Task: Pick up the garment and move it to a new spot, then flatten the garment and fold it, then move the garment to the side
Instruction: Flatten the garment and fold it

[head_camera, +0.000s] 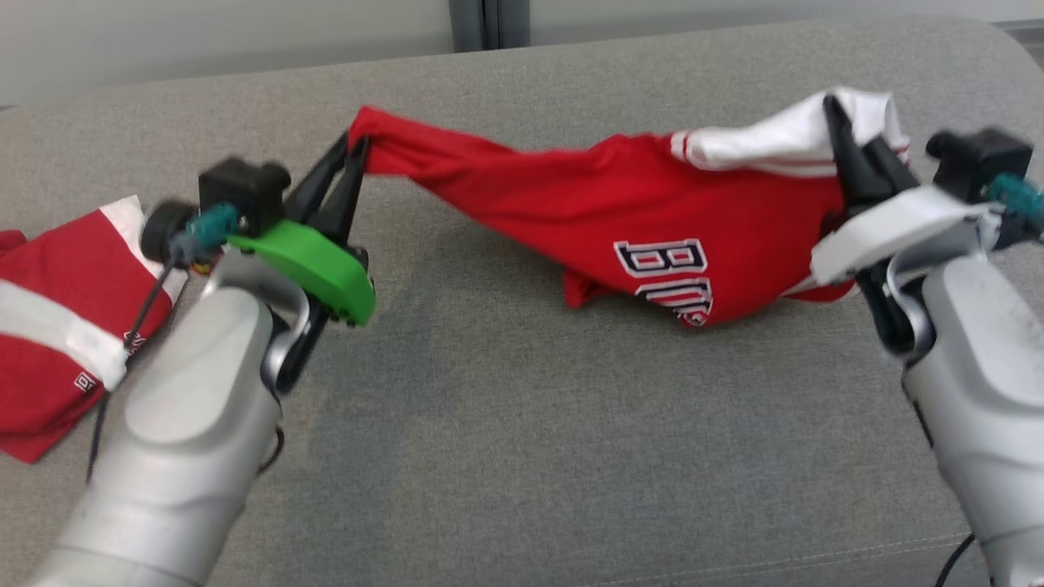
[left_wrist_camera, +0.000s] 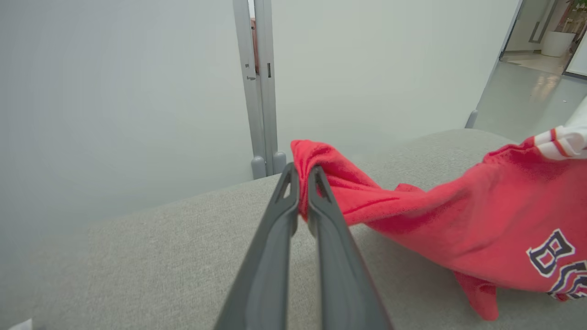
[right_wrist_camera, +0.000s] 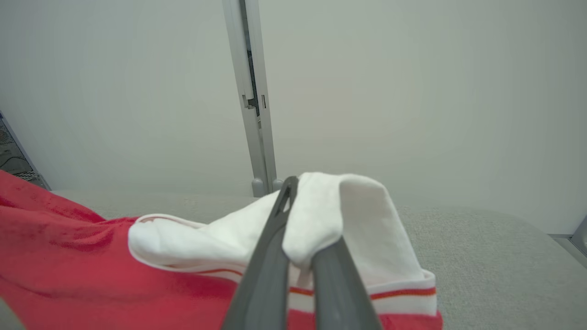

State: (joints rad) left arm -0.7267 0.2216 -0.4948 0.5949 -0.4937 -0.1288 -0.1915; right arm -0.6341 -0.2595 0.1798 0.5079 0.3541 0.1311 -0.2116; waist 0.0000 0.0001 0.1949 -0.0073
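The red jersey (head_camera: 620,204) is stretched across the grey upholstered surface (head_camera: 522,456), lifted at both ends and sagging in the middle, where its lowest folds reach down to the fabric. The left gripper (head_camera: 355,151) is at the jersey's left end; in the left wrist view its fingers (left_wrist_camera: 286,201) are pressed almost together with a bunched corner of red cloth (left_wrist_camera: 316,156) pinched between the tips. The right gripper (head_camera: 844,122) is at the right end, fingers closed on the white sleeve (head_camera: 775,143); in the right wrist view the white cloth (right_wrist_camera: 367,220) wraps over one finger and is squeezed against the other (right_wrist_camera: 270,247), with a red-striped cuff (right_wrist_camera: 403,293) hanging just below. Dark-outlined lettering (head_camera: 669,273) shows on the hanging front, partly folded under. A second red and white garment (head_camera: 49,326) lies folded on the surface at the far left, beside the left forearm and well apart from the jersey. A grey post (head_camera: 488,24) stands against the pale wall behind
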